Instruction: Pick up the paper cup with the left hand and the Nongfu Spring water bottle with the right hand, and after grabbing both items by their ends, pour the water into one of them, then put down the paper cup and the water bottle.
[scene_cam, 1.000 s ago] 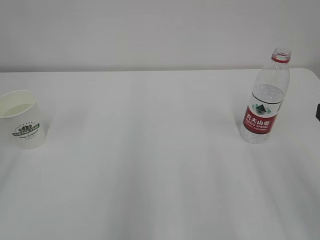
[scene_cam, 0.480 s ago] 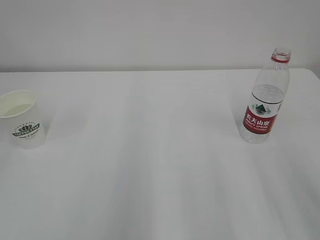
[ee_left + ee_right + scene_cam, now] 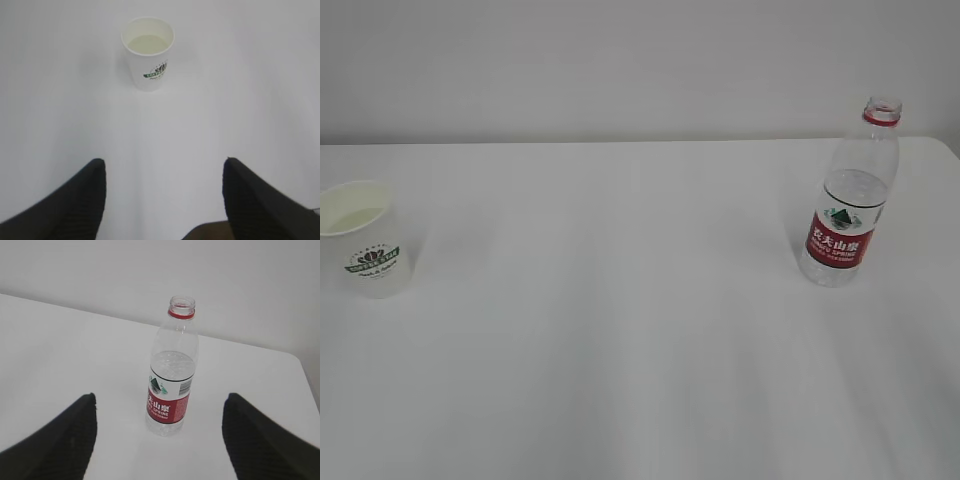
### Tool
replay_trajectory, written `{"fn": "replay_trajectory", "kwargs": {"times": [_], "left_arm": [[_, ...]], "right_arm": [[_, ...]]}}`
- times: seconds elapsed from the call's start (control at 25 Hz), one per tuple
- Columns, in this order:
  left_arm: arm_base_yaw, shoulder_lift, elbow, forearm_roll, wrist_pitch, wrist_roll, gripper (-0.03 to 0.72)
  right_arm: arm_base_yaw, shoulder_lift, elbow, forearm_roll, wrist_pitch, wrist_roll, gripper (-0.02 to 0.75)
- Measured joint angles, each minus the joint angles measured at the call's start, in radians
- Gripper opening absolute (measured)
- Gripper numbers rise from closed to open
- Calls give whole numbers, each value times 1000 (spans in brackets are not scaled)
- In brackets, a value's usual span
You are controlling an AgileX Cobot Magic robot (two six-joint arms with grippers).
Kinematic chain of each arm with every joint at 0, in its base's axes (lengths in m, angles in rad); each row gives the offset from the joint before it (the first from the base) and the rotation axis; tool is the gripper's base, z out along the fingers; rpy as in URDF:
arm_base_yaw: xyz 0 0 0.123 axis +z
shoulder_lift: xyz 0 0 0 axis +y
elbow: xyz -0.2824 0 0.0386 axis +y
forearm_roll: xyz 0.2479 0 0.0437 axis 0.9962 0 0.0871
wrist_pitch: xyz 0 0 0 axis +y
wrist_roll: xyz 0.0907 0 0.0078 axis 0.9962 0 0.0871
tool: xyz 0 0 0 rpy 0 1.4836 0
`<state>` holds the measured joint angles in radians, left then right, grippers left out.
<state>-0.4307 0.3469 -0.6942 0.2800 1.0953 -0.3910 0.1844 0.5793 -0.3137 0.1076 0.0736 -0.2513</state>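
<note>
Paper cup [image 3: 362,238] left, water bottle [image 3: 850,196] right

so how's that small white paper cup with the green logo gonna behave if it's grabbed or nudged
The small white tapered paper cup probably has thin walls, so a hard squeeze could buckle it. It stands open-topped with pale liquid inside, so tilting or a bump would likely spill. It looks light, with a base narrower than its rim, so a sideways push on the smooth white table may slide or tip it.

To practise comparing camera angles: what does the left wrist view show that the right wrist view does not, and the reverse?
Only the left wrist view shows the paper cup, upright with liquid inside, ahead of the open left hand. Only the right wrist view shows the Nongfu Spring water bottle, uncapped and upright, the wall behind, and the open right hand. Both show the white table and empty grippers.
</note>
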Motion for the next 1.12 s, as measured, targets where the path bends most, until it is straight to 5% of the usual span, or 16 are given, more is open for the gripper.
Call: {"fn": "replay_trajectory", "kwargs": {"times": [1.12], "left_arm": [[0,-180,157,-90,33,1,503]], "right_arm": [[0,-63,-39,-18,216,0,594]]}}
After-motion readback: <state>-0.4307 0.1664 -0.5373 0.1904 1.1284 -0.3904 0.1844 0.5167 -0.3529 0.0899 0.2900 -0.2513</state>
